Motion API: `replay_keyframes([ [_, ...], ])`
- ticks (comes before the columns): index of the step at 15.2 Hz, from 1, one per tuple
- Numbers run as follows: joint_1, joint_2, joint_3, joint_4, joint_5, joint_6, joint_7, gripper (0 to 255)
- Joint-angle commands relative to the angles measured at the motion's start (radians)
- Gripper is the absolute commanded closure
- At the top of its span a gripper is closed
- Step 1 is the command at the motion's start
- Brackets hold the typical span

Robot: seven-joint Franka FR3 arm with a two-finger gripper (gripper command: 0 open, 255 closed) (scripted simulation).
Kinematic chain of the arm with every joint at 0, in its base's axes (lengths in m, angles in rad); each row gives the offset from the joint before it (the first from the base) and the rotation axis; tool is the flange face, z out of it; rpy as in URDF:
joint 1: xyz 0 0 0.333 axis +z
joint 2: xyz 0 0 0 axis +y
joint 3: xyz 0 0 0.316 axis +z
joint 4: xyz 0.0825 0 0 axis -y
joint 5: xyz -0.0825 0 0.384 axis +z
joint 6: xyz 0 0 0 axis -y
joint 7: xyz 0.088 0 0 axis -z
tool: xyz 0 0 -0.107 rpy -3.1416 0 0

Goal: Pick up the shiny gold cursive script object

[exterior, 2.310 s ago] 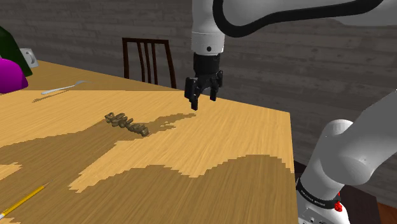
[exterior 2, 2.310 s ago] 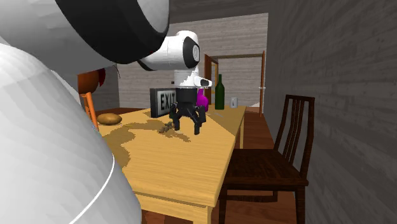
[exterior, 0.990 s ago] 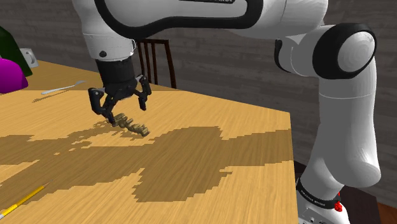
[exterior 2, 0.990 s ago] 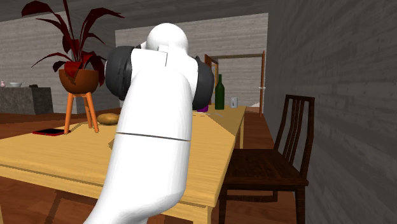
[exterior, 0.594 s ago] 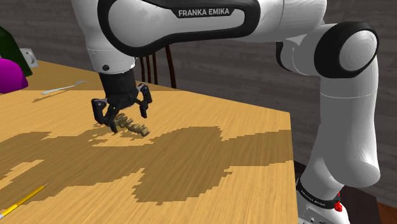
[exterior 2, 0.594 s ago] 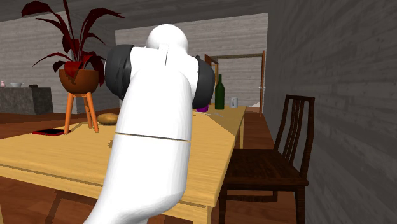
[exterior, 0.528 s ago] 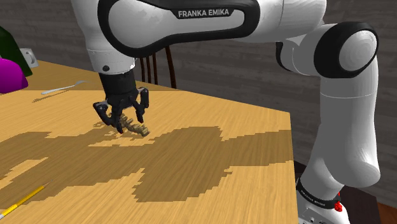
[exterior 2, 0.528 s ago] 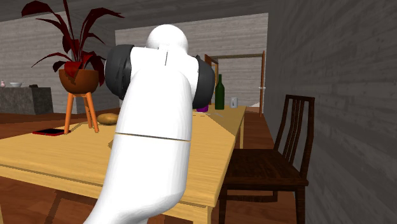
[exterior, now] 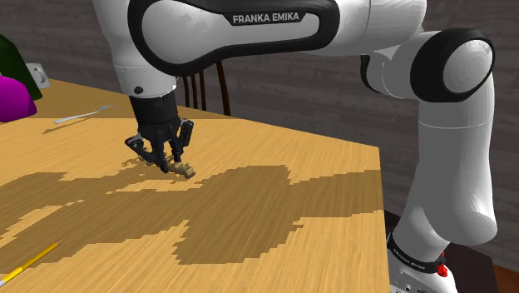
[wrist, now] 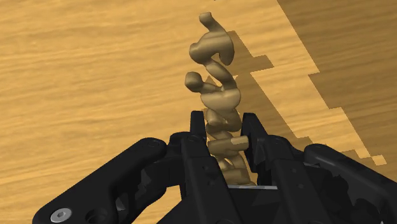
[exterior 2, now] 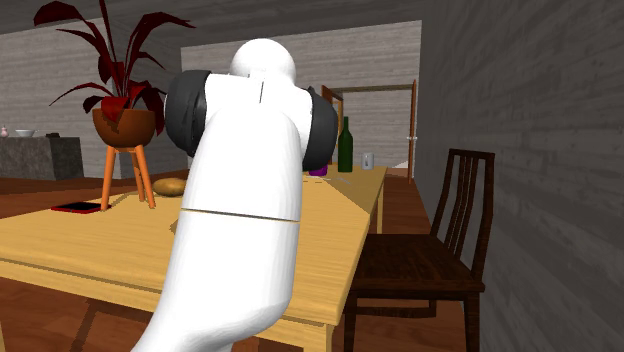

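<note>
Two seconds back my gripper point(exterior: 170, 161) hung high over the table point(exterior: 316, 191), off to the shoulder view's right of the gold script piece point(exterior: 186, 171), fingers spread. Since then I have swung across and come down onto it. Half a second ago my fingers point(wrist: 196, 137) still stood apart on either side of the letters; now they have drawn in and clasp the middle of the piece. My shadow point(exterior: 241, 225) has slid across the table with me, and my forearm point(exterior 2: 245, 220) has swung in front of the second exterior view.

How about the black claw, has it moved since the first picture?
Yes. In the shoulder view the gripper went left and down, from right of the chair to below its left side, and now clasps the gold script object.
</note>
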Motion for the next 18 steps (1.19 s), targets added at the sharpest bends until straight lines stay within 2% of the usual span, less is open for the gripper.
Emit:
replay_keyframes([
  [1,-0.001,-0.002,0.000,-0.001,0.001,0.000,0.000,255],
  [9,0.031,0.036,0.001,0.163,-0.018,-0.129,-0.001,255],
  [16,0.083,0.101,-0.003,0.361,-0.053,-0.264,-0.002,255],
  [18,0.085,0.103,-0.003,0.366,-0.054,-0.267,-0.002,255],
])
